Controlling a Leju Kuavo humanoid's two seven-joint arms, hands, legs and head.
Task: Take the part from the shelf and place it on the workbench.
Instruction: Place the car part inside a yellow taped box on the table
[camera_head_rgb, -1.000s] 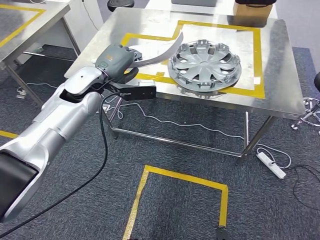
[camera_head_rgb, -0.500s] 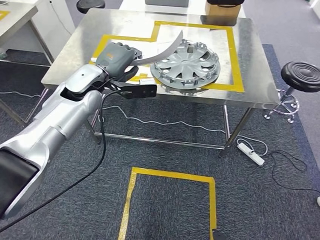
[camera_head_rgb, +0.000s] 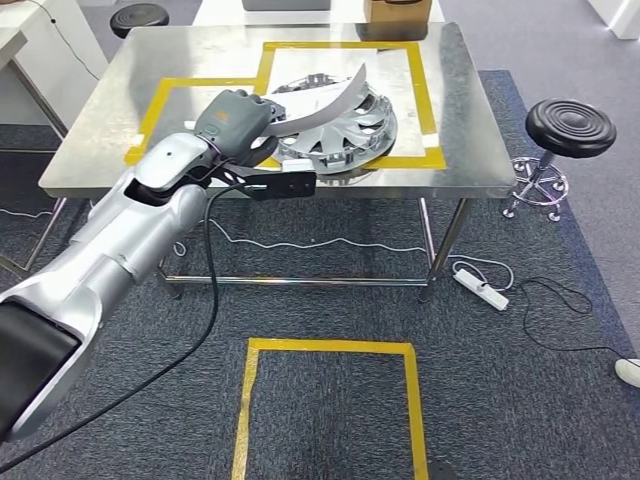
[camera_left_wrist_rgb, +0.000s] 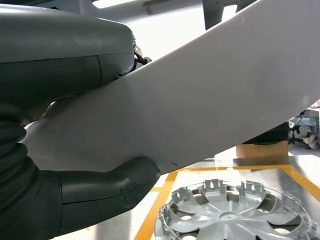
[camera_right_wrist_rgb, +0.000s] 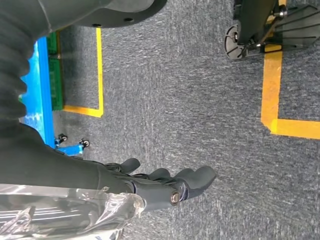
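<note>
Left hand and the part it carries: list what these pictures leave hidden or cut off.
- The curved grey part: in the left wrist view its far end runs off the picture's edge.
- Left hand: in the head view its fingers sit under its own grey cover, so the grip is hidden there.
- Wheel cover on the steel table: the part and hand hide its near-left portion in the head view.

L hand (camera_head_rgb: 240, 122) grips a curved grey trim strip (camera_head_rgb: 321, 103), strip arcing up & away to the hand's right. Just past the hand, partly under the strip: silver hubcap (camera_head_rgb: 340, 128), lying flat on steel workbench (camera_head_rgb: 468, 130) inside yellow tape outline (camera_head_rgb: 426, 110). Black stool (camera_head_rgb: 570, 128) well to the hand's right, off the bench. White power strip (camera_head_rgb: 481, 288) on carpet, below & right of hand. Yellow floor square (camera_head_rgb: 328, 348) nearer the robot.
</note>
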